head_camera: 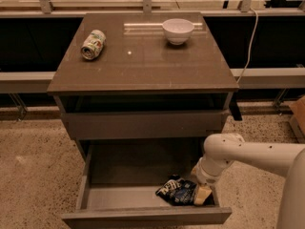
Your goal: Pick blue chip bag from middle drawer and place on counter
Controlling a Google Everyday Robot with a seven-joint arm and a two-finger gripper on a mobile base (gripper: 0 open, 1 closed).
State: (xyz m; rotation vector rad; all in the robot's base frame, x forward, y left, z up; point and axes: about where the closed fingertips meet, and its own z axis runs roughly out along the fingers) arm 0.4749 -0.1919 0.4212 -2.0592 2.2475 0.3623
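Bag (177, 192) crumpled on floor of pulled-out drawer (119, 198), front right corner. Tool (202, 194) low inside drawer from the right, touching bag's right edge, probably set for a grasp; cannot tell whether closed on it. Up on bench (143, 66), bare stretch between can (93, 44) and bowl (177, 30), likely room for set-down.

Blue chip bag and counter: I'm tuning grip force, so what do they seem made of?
The blue chip bag looks like thin foil or plastic film: it is crumpled into irregular creases. The counter looks like a hard polished slab, perhaps laminate or stone: it carries bright reflections. The claw is low in the pulled-out drawer, right at the bag.
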